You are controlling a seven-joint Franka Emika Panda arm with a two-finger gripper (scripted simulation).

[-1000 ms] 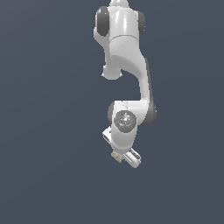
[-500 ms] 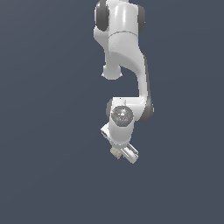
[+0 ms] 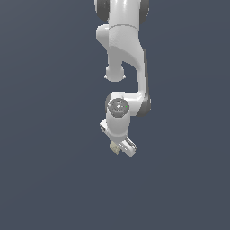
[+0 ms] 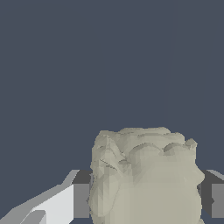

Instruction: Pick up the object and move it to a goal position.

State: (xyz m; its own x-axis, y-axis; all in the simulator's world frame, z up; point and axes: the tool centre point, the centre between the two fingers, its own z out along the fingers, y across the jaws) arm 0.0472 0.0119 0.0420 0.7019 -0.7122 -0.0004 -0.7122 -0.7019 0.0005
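The object is a beige, lumpy, mottled block. In the wrist view it fills the space between my two fingers, whose dark pads press its sides. In the exterior view it shows as a tiny tan cube at the tip of my white gripper, held up in the air below the arm's elbow. The gripper is shut on the object and tilted toward the exterior view's right.
The white arm hangs down from the top of the exterior view. Around it there is only a plain dark grey-blue background; no table edge or goal mark shows.
The arm has shifted a little toward the exterior view's left, carrying the object with it. The grip is unchanged.
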